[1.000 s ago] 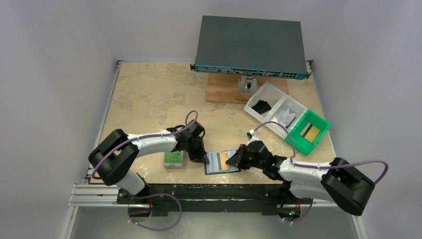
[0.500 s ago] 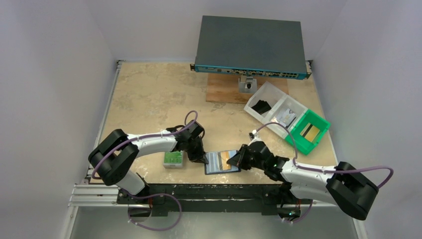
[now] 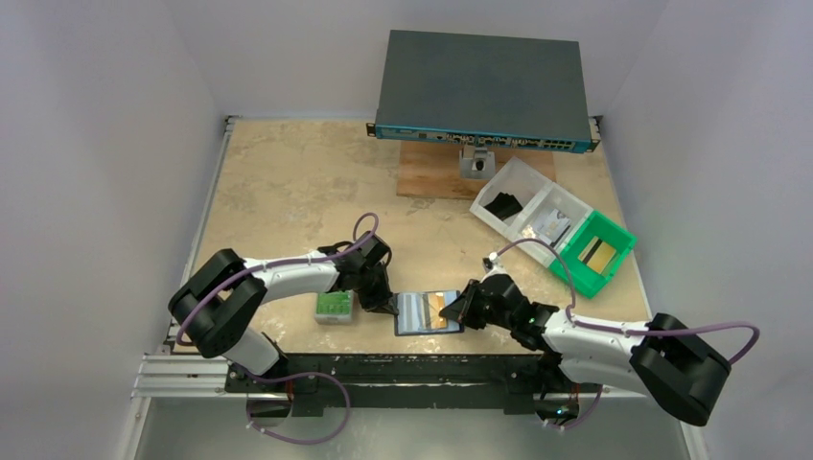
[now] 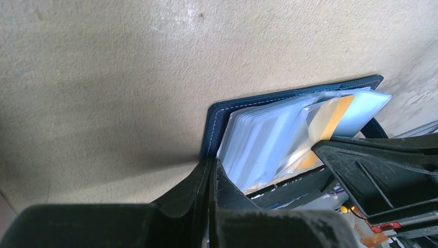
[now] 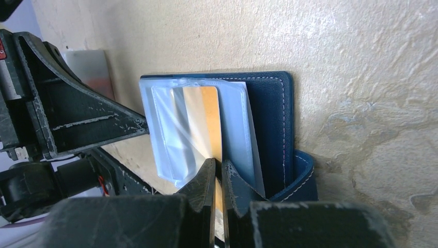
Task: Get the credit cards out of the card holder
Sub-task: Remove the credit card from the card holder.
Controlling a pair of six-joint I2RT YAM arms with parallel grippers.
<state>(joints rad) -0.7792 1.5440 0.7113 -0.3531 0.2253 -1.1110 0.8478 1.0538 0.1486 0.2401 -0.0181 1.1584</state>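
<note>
- While the right gripper (image 5: 218, 173) is pinching the near edge of a tan-gold credit card (image 5: 199, 116), jaws nearly meeting on it, the pull should be going straight back along the card's length, slow and level.
- Whether the fingers are also catching the film of the clear sleeve (image 5: 165, 129) I cannot tell; if they are, the whole leaf is likely coming along too.
- Most of the card is sitting inside that sleeve, within the open card holder (image 5: 268, 113), which is lying flat on the table (image 3: 288, 192) at its near edge, between the two arms.
- On the opposite side, the left gripper (image 4: 210, 173) is clamping the holder's navy cover and should be acting as a firm anchor against the pull.
- Just beside that arm, the green case (image 3: 333, 306) is sitting out of the card's path.
</note>
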